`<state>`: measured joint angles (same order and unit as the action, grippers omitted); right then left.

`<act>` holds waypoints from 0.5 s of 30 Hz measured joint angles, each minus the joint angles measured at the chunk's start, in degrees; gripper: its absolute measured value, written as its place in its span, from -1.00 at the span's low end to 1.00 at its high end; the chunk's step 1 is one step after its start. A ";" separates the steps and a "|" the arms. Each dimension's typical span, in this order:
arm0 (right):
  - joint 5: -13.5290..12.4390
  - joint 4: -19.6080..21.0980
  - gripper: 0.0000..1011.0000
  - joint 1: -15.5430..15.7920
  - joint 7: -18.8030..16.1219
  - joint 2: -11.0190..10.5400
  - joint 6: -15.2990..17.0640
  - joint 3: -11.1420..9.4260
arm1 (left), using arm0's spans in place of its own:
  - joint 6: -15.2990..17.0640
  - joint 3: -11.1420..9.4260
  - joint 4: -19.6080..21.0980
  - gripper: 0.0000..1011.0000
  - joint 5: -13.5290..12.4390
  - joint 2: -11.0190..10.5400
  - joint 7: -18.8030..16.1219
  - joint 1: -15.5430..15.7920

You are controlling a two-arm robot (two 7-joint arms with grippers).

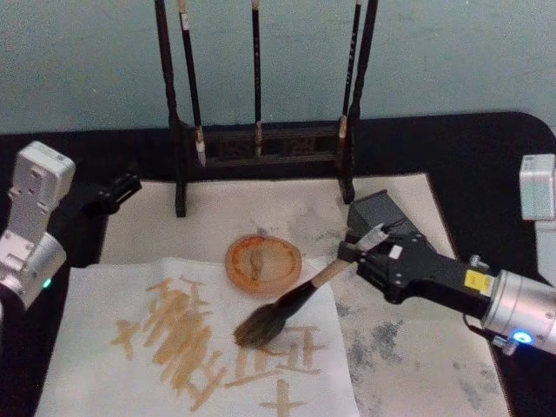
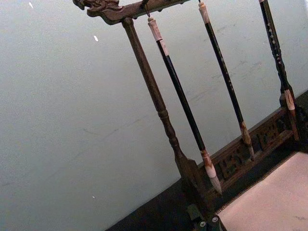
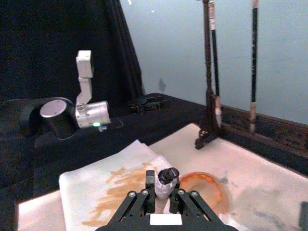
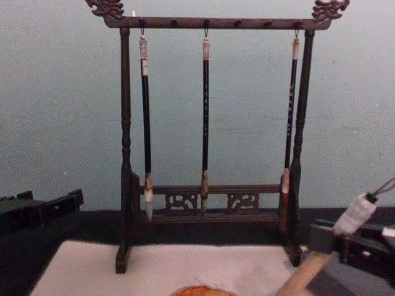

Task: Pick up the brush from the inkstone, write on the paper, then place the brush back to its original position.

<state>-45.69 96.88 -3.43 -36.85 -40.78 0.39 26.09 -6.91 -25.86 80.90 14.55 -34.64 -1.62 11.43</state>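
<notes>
Right claw (image 1: 354,259) is clenched on the pale upper handle of the brush (image 1: 300,295), reaching in from the right edge of the tabletop (image 1: 486,148). Brush is tilted, with its white-wrapped end raised and its tuft down on the paper (image 1: 95,304) among tan strokes, just beside the round orange ink dish (image 1: 263,261). Paper lies toward the near left corner, on a cream mat (image 1: 408,347). Left claw (image 1: 122,187) is idle near the left edge; it is open. Rack (image 1: 261,139) of thin brushes stands at the far edge.
</notes>
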 joint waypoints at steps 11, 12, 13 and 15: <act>-1.11 0.71 -0.68 1.81 0.60 -1.23 -0.63 -2.67 | 0.00 0.00 0.00 0.98 0.00 0.00 0.00 0.00; -1.29 0.88 -0.68 1.97 0.59 -1.31 -0.75 -2.97 | 0.00 0.00 0.00 0.98 0.00 0.00 0.00 0.00; -1.29 0.88 -0.68 1.97 0.59 -1.31 -0.75 -2.97 | 0.00 0.00 0.00 0.98 0.00 0.00 0.00 0.00; -1.57 1.35 -0.68 2.24 0.51 -1.47 -0.91 -3.46 | 0.00 0.00 0.00 0.98 0.00 0.00 0.00 0.00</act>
<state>-47.25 98.23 -1.20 -36.33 -42.25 -0.52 22.63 -6.91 -25.86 80.90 14.55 -34.65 -1.62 11.43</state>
